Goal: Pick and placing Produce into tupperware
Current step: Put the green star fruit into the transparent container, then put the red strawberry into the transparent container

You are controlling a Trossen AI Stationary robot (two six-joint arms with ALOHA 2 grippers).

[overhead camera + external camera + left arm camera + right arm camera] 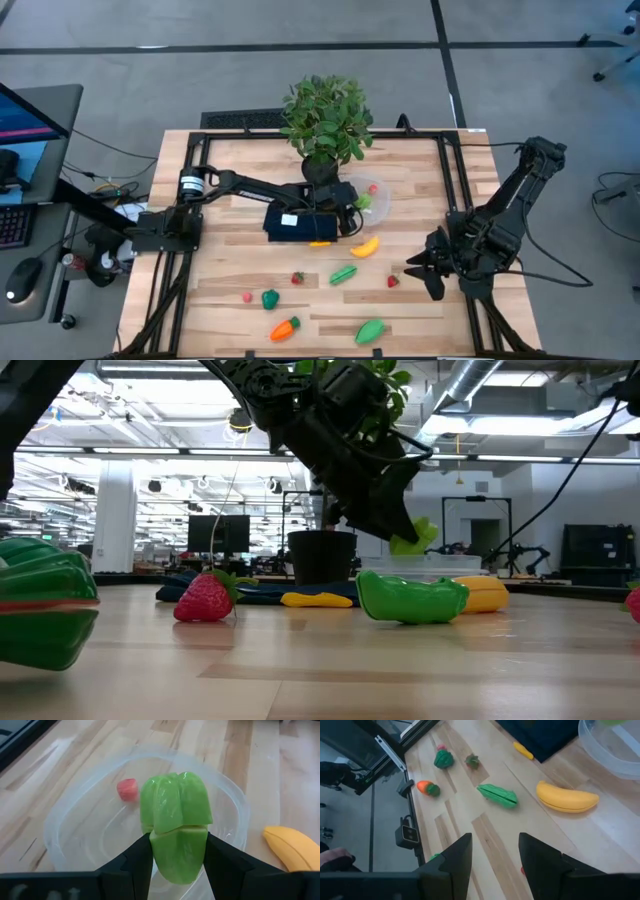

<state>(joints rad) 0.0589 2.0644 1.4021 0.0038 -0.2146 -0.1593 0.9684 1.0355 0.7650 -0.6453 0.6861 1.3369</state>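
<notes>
My left gripper [356, 204] reaches from the table's left over the round clear tupperware [379, 189], shut on a light green ribbed produce piece [174, 815]. Inside the tupperware [75, 810] a small red piece [127, 789] lies on the bottom. On the table lie a yellow banana [365, 246], a green pod [343, 273], a strawberry [297, 278], a carrot [285, 328] and other green and red pieces. My right gripper [420, 272] waits open near the table's right edge, above bare wood [495, 865]. My left gripper pinches the light green piece by its lower end [177, 857] between its two fingers [137, 862], one on each side. The fingers slant downward from the table's left. The piece [415, 537] is lifted clear and sticks out past the fingertips, just above the tupperware's inside.
A potted leafy plant [325, 120] stands right behind the tupperware. A dark blue rectangle with a white label [295, 222] lies under the left arm, a small yellow piece [320, 242] at its near edge. Black frame rails run along the table's sides.
</notes>
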